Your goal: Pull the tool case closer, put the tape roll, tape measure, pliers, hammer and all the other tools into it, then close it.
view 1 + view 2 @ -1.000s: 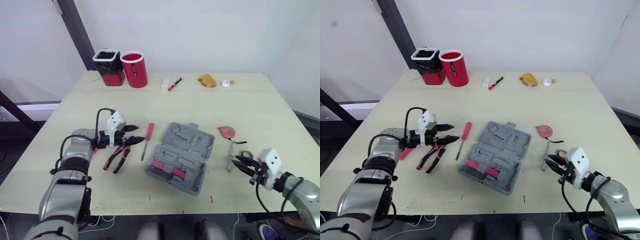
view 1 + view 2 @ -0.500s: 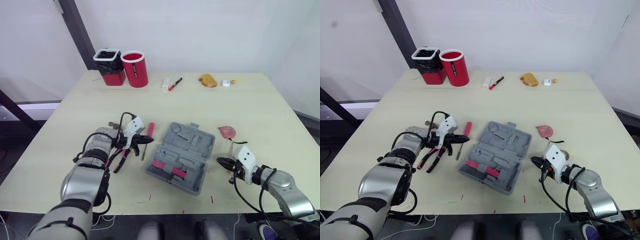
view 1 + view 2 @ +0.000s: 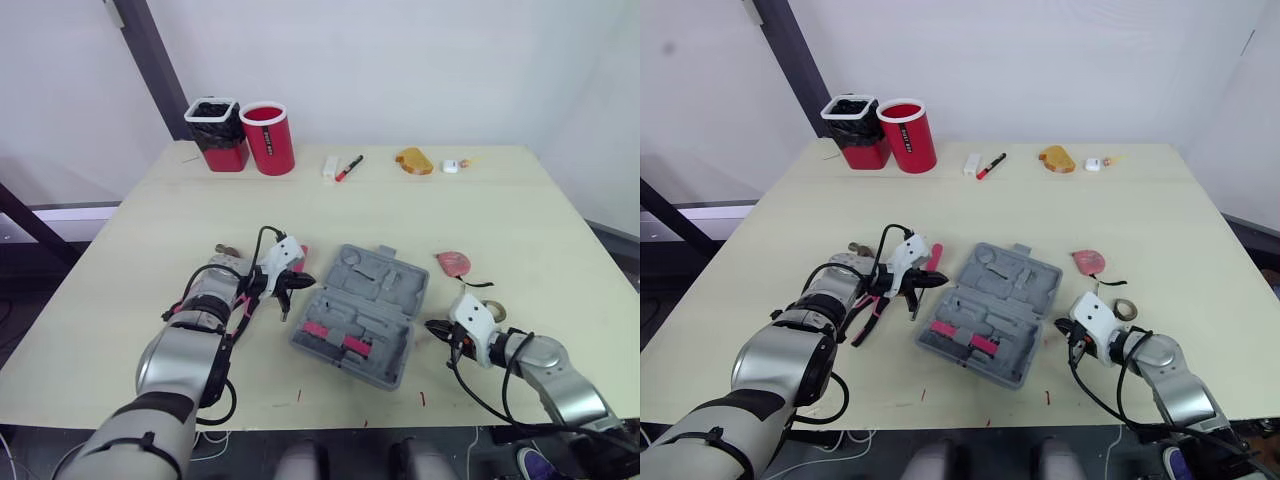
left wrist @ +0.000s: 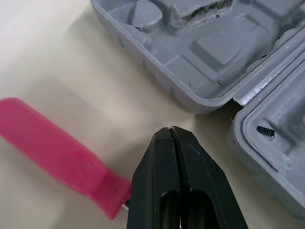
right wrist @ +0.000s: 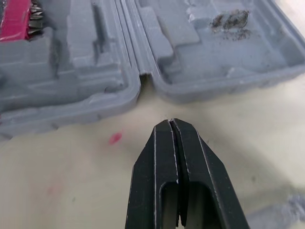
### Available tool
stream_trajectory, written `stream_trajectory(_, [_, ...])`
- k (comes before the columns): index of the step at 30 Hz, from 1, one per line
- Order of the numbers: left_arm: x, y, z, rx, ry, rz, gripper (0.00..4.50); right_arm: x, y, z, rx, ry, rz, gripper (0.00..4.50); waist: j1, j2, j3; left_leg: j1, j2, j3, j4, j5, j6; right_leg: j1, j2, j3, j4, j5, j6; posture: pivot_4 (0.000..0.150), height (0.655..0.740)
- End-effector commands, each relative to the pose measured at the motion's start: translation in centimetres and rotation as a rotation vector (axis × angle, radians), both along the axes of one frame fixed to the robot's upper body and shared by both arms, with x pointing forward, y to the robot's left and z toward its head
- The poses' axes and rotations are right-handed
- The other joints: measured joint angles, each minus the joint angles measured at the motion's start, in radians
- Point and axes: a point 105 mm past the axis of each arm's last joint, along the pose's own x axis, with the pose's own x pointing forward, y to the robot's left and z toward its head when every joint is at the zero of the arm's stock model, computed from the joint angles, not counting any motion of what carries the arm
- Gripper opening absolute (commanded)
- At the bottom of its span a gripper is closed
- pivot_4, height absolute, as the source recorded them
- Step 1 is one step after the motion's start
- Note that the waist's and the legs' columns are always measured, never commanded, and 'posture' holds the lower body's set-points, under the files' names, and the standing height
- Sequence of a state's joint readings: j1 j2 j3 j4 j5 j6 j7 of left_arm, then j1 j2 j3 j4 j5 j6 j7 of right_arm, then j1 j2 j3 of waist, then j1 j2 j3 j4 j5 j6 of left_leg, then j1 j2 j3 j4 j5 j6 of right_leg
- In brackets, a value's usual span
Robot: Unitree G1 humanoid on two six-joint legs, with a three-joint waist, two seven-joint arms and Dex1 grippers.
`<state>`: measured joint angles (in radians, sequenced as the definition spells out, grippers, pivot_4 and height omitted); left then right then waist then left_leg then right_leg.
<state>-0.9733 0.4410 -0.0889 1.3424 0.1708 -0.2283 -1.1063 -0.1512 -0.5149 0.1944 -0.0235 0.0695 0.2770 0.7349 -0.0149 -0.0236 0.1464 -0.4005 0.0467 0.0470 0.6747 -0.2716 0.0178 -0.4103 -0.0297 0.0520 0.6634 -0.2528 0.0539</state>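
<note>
The grey tool case (image 3: 362, 312) lies open in the middle of the table, with red bit holders in its near half. My left gripper (image 3: 305, 283) is shut and empty, its tip just off the case's left edge (image 4: 200, 102), above the red screwdriver (image 4: 52, 143). The pink-handled pliers (image 3: 235, 318) lie under my left forearm. At the case's right side, beside the hinge (image 5: 143, 76), my right gripper (image 3: 432, 326) is shut and empty. The pink tape measure (image 3: 453, 263) and tape roll (image 3: 492, 310) lie further right.
At the table's back stand a red cup (image 3: 268, 138) and a black-lined red bin (image 3: 218, 133). A marker (image 3: 349, 167), a white block (image 3: 331, 167) and an orange object (image 3: 414, 160) lie along the back. A slim metal tool (image 3: 462, 292) lies by the tape roll.
My left gripper has shut and moved right from the pliers to the case's left edge. The right gripper has moved left to the case's right side.
</note>
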Motion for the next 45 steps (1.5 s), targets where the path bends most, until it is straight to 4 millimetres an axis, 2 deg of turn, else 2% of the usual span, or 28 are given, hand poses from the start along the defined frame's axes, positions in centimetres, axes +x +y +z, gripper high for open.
stream_trajectory(1, [0.4, -0.1, 0.6, 0.005, -0.022, 0.003, 0.05, 0.5, 0.4, 0.4, -0.014, -0.025, 0.011, 0.0, 0.002, 0.0, 0.0, 0.0, 0.0, 0.0, 0.0, 0.0, 0.0, 0.0, 0.0, 0.0, 0.0, 0.0, 0.0, 0.15, 0.74])
stream_trajectory(18, [0.3, -0.4, 0.2, 0.018, -0.004, -0.004, 0.05, 1.3, 2.1, 0.4, -0.003, -0.037, 0.038, 0.0, 0.001, 0.0, 0.0, 0.0, 0.0, 0.0, 0.0, 0.0, 0.0, 0.0, 0.0, -0.001, 0.0, 0.0, 0.0, 0.15, 0.74])
stream_trajectory(25, [-0.1, -1.0, -0.2, 0.036, 0.013, -0.05, 0.05, 1.3, 2.2, 0.4, -0.001, -0.044, 0.029, 0.0, 0.001, 0.0, 0.0, 0.0, 0.0, 0.0, 0.0, 0.0, 0.0, 0.0, 0.0, -0.001, 0.0, 0.0, 0.0, 0.15, 0.74])
stream_trajectory(45, [-1.4, -0.9, -0.4, -0.016, 0.099, -0.117, 0.05, 1.3, 2.1, 0.3, -0.003, -0.048, 0.052, 0.0, 0.001, 0.0, 0.0, 0.0, 0.0, 0.0, 0.0, 0.0, 0.0, 0.0, 0.0, -0.001, 0.0, 0.0, 0.0, 0.15, 0.74])
